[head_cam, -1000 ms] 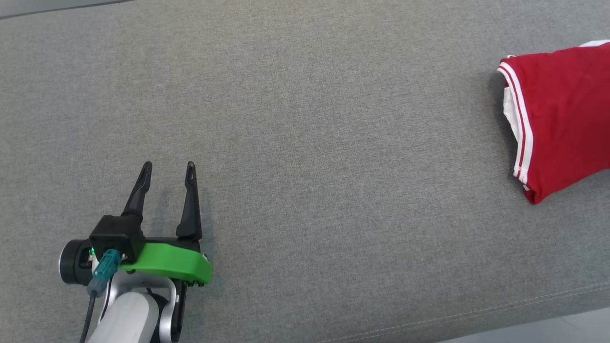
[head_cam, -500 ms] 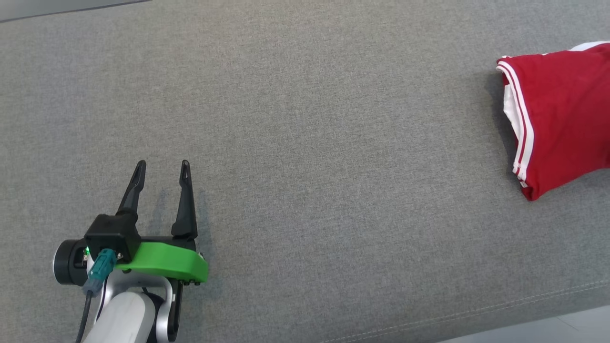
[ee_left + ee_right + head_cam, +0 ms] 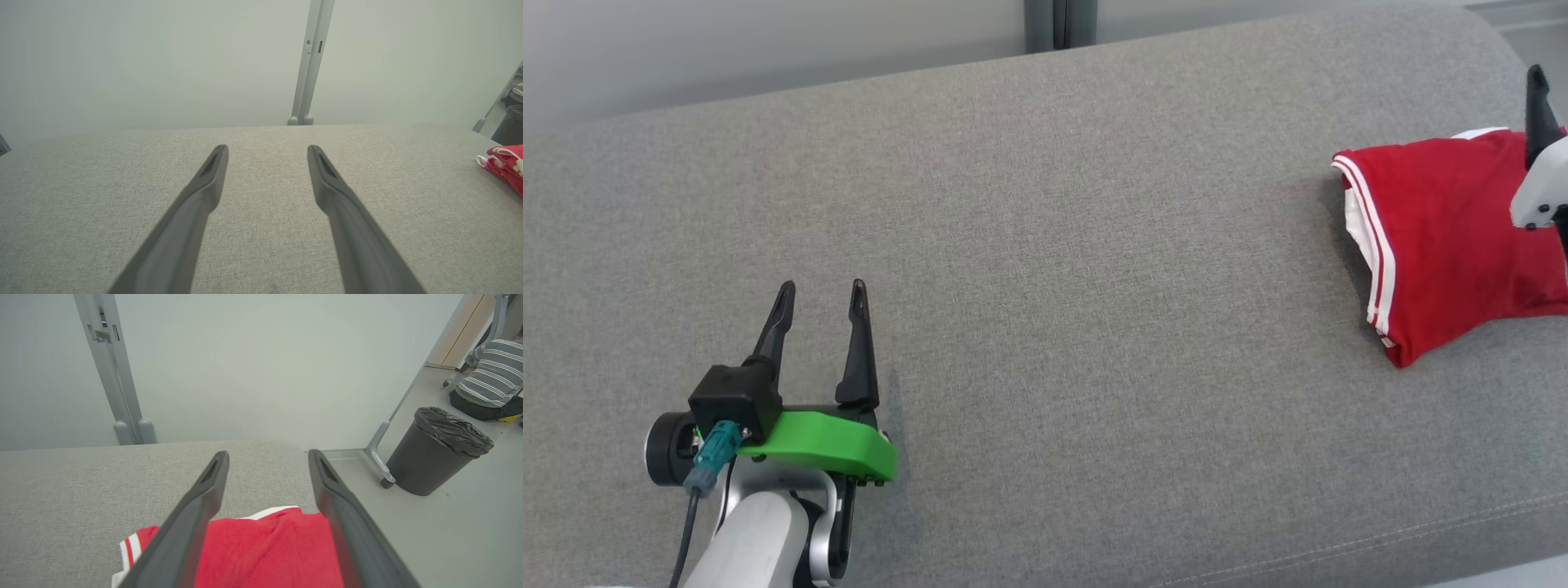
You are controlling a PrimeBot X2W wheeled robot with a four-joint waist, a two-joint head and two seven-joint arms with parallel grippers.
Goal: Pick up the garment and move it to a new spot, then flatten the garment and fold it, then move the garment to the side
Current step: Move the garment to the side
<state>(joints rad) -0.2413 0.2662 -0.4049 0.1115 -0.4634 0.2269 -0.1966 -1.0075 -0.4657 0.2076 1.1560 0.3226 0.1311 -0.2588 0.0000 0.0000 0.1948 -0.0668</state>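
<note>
— What's the room like?
— Plain, pale wall panels (image 3: 245,367) on the far side, joined by a grey post (image 3: 108,367) with two rounded feet. In front of them is a desk (image 3: 1045,204) covered in grey woven fabric, with a stitched seam along its near edge.
— And to the right?
— Pale floor (image 3: 449,539). A black bin (image 3: 433,461) with a black liner stands beside a grey castor leg (image 3: 378,457). Farther off there's a person (image 3: 488,384) in a striped top.
</note>
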